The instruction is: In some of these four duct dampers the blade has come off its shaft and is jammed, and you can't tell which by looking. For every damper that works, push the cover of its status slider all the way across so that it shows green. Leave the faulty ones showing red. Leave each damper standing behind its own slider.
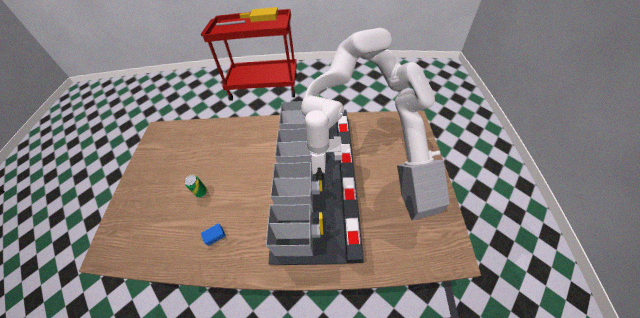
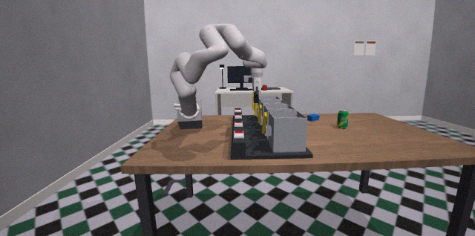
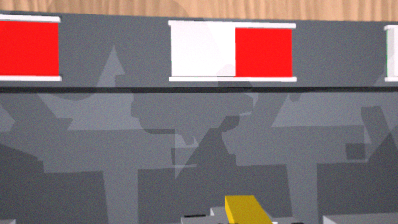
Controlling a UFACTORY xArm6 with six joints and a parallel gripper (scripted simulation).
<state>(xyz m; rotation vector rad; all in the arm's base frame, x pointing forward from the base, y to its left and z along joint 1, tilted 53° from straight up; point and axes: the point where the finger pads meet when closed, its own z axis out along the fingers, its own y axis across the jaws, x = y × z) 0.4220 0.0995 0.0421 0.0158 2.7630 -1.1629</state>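
The pincer [image 1: 318,174] is clamped on a yellow damper lever [image 3: 245,210]. A white-and-red status slider [image 3: 232,51] lies just beyond it, across the dark base.

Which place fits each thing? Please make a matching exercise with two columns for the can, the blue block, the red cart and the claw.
Things:
1. can
2. blue block
3. red cart
4. claw

Places:
A. on the floor behind the table
B. shut on a yellow lever by the dampers
C. on the table, upright, left of the dampers in the top view
D. lying near the table's front edge in the top view

Pairs: 1-C, 2-D, 3-A, 4-B
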